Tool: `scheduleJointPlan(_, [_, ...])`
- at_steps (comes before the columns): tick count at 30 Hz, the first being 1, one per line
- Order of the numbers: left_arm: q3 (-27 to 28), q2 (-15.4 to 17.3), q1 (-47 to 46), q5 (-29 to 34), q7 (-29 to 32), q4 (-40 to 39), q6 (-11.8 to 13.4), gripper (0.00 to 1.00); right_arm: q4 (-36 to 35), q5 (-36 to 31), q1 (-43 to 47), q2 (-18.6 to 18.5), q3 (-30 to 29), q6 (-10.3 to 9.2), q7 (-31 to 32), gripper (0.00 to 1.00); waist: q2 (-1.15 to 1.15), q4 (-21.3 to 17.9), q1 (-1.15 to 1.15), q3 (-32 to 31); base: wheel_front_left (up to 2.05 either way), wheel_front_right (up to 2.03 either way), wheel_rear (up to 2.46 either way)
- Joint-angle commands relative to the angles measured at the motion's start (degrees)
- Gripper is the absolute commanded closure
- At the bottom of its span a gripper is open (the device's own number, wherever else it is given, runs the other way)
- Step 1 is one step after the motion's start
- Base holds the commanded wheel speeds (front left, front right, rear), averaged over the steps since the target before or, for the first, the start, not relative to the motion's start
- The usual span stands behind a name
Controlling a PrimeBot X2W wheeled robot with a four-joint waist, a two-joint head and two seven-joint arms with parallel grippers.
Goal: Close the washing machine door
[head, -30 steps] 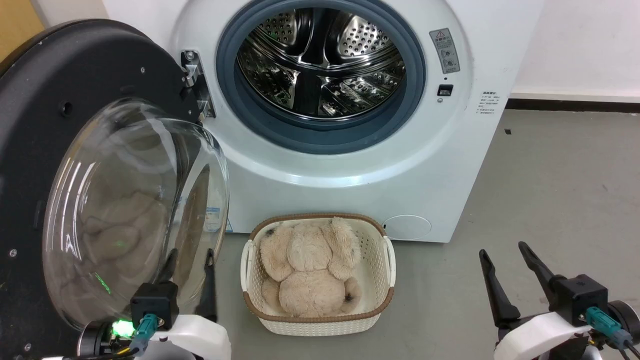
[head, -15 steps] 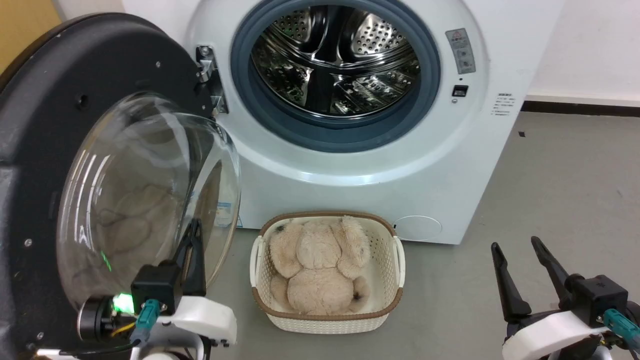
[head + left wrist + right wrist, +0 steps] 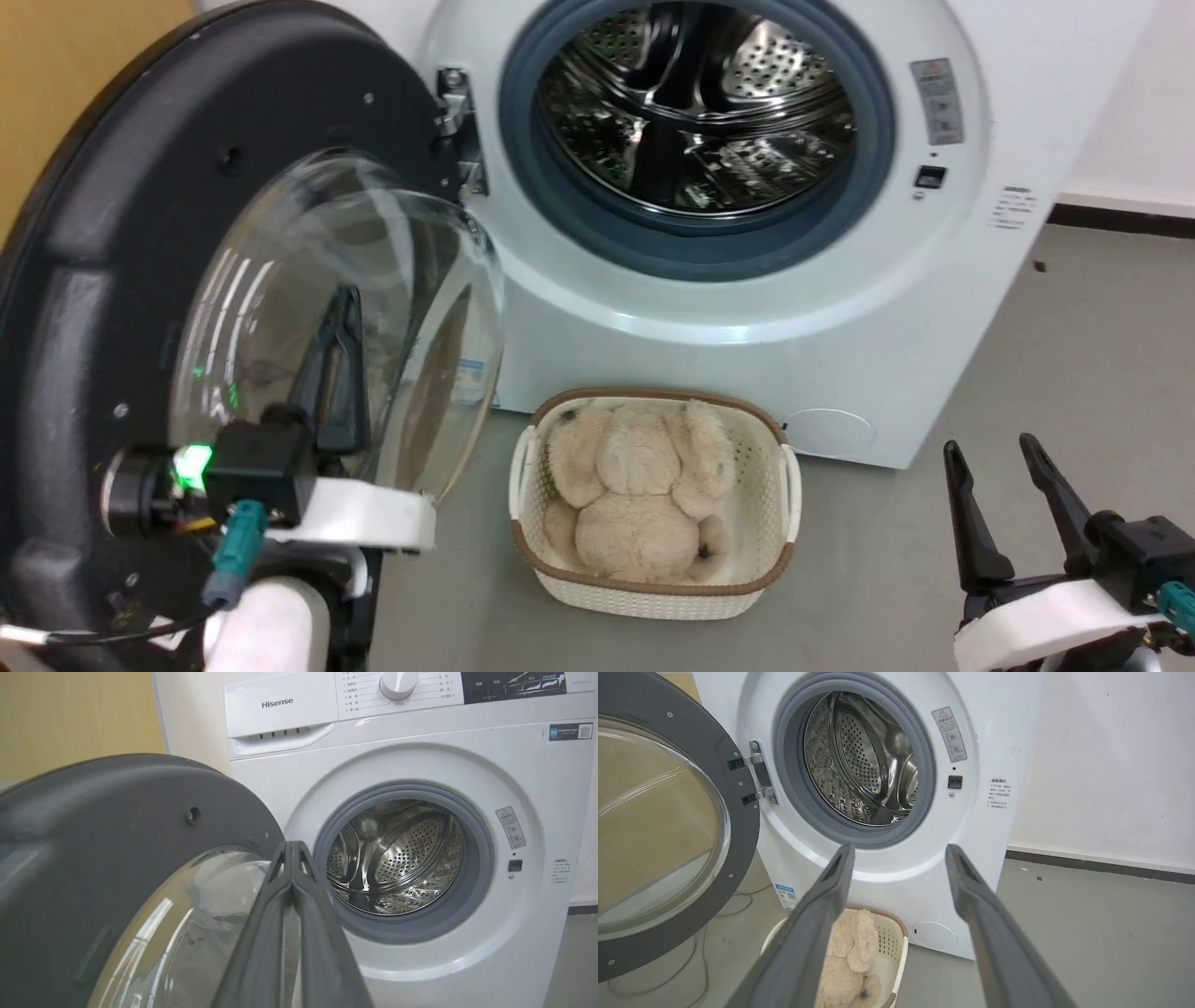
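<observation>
Left tool (image 3: 346, 313), fingers pressed together on nothing, has risen to the middle of the washing machine door (image 3: 93, 280), which still hangs wide open at nine o'clock of the washing machine (image 3: 747, 373); the closing push seems only starting. Right tool (image 3: 990, 446) waits open at four o'clock.

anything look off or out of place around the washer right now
Nothing spilled or broken. The washing machine door hangs wide open, the drum looks empty, and a plush toy lies in the basket on the floor right before the washing machine.
</observation>
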Motion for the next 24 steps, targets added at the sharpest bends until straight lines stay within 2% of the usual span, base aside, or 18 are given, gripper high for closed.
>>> scheduleJointPlan(1, [-0.2,0.4,-1.5,0.0,-0.5,-0.8,0.5,1.0,-0.5,0.5,-0.1,0.1,-0.2,0.02,-0.5,0.0,0.0,0.7,0.0,0.1,0.0,0.0,0.0])
scheduleJointPlan(9, [1.1,1.5,-6.1,-1.3,-1.4,-4.8,0.4,1.0,-0.7,1.3,-0.2,0.1,-1.1,0.02,-1.4,0.0,0.0,4.2,0.0,0.7,0.0,0.0,0.0])
scheduleJointPlan(15, [4.1,2.1,-9.2,-3.3,-2.2,-7.0,-0.4,1.0,-0.9,1.8,-0.4,0.1,-1.6,0.02,-2.1,0.0,0.0,6.8,0.0,1.3,0.0,0.0,0.0])
scheduleJointPlan(20, [8.4,1.7,-11.0,-6.2,-2.8,-8.0,-1.9,1.0,-1.0,2.2,-0.5,0.1,-2.2,0.02,-2.7,0.0,0.0,8.8,0.0,1.8,0.0,0.0,0.0])
scheduleJointPlan(24, [12.6,0.7,-11.8,-9.6,-3.2,-8.1,-4.4,1.0,-1.2,2.5,-0.5,0.1,-2.7,0.03,-3.2,0.0,0.0,10.3,0.0,2.2,0.0,0.0,0.0])
